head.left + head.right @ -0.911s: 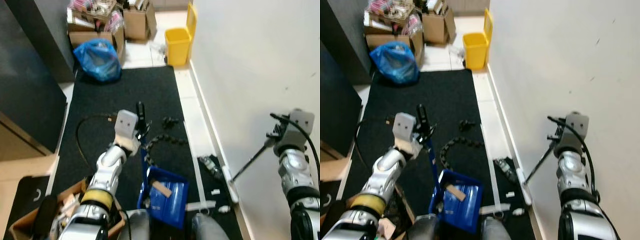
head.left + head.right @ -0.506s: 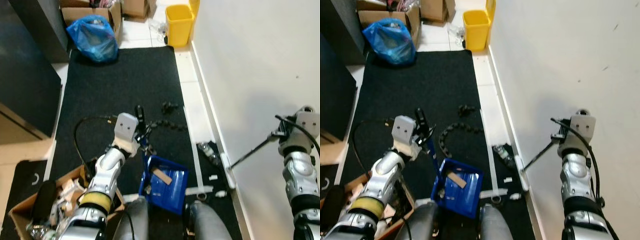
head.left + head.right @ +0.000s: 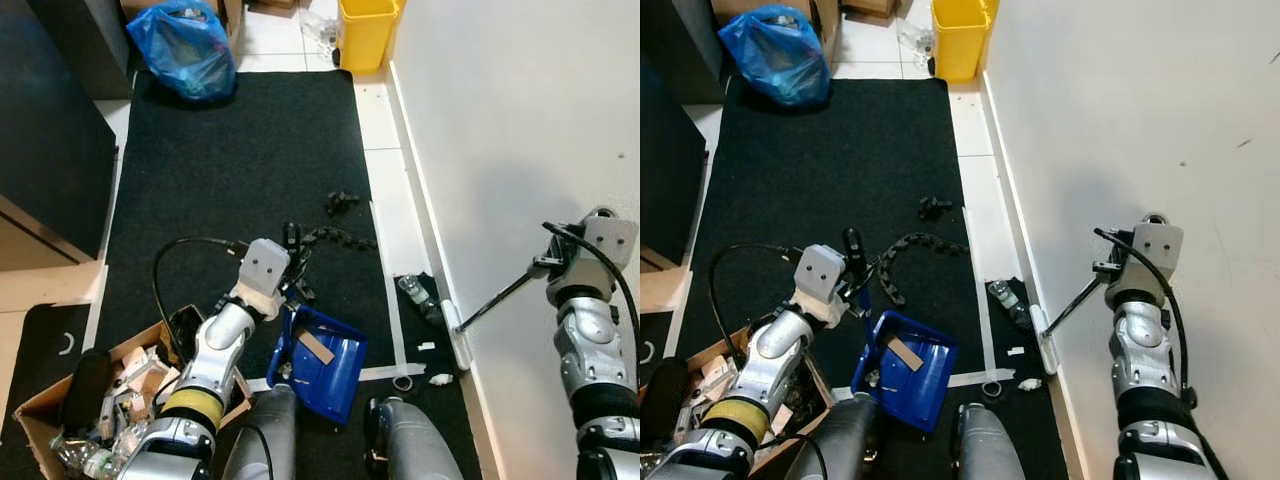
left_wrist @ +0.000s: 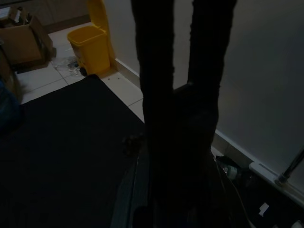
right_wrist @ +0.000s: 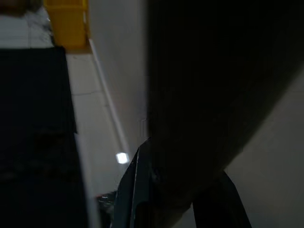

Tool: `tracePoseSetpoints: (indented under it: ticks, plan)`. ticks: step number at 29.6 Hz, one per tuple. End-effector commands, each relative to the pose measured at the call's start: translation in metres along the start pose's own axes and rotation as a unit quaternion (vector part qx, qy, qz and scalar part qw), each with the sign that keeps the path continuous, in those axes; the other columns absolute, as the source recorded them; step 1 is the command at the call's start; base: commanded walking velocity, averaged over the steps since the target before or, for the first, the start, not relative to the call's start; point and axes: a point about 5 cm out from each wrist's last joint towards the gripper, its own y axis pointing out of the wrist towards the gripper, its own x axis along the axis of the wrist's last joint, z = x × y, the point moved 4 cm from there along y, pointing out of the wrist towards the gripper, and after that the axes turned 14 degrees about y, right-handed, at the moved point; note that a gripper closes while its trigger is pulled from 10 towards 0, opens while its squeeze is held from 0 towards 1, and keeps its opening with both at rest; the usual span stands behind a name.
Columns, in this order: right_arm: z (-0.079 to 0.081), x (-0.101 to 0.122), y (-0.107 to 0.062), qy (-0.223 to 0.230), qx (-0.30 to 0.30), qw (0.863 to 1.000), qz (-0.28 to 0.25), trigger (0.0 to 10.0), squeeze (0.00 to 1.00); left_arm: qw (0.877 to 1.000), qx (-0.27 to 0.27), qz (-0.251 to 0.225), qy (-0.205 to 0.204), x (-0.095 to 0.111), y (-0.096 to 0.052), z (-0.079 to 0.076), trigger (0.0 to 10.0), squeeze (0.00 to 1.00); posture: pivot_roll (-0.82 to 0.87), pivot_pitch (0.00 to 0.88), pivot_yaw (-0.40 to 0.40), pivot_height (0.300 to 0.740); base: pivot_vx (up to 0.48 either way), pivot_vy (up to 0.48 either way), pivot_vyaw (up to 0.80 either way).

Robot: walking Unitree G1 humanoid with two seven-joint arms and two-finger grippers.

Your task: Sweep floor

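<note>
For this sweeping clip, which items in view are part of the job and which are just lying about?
Part of the job:
left gripper holding the blue dustpan
right gripper on the broom
white scraps by the wall
black chain piece on the mat

Lying about:
yellow bin
blue bag
cardboard box

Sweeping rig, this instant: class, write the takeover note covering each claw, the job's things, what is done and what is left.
Left claw: shut on the blue plastic dustpan's handle; pan sits on the black mat.
Right claw: shut on the thin dark broom handle; white broom head rests by the wall.
Done: a brown scrap lies in the pan.
Left: white bits near the broom head, black chain on the mat.
</note>
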Motion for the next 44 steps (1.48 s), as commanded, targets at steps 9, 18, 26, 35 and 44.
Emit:
tracePoseSetpoints:
  ticks: [9, 18, 26, 35, 44]
  plan:
    - [0.019, -0.057, -0.016, 0.206, 0.024, 0.967, 0.147, 10.0, 0.00, 1.000, 0.000, 0.005, 0.011, -0.005, -0.003, -0.021, 10.0, 0.00, 0.02, 0.236, -0.107, 0.740, 0.000, 0.000, 0.00]
    - [0.055, -0.049, -0.026, 0.297, 0.138, 0.925, 0.194, 10.0, 0.00, 0.999, 0.027, 0.000, 0.020, -0.001, 0.003, -0.015, 10.0, 0.00, 0.02, 0.234, -0.109, 0.740, 0.000, 0.000, 0.00]
    - [0.062, -0.039, -0.032, 0.288, 0.177, 0.918, 0.205, 10.0, 0.00, 0.999, 0.038, -0.005, 0.024, 0.002, 0.006, -0.011, 10.0, 0.00, 0.01, 0.224, -0.110, 0.740, 0.000, 0.000, 0.00]
    - [0.022, -0.008, -0.014, 0.197, 0.103, 0.964, 0.148, 10.0, 0.00, 0.998, 0.054, 0.000, 0.034, 0.002, 0.009, -0.004, 10.0, 0.00, 0.02, 0.219, -0.110, 0.740, 0.000, 0.000, 0.00]
    - [0.012, 0.019, -0.003, 0.160, 0.068, 0.982, 0.077, 10.0, 0.00, 0.998, 0.051, 0.001, 0.038, 0.001, 0.010, -0.006, 10.0, 0.00, 0.03, 0.200, -0.110, 0.740, 0.000, 0.000, 0.00]
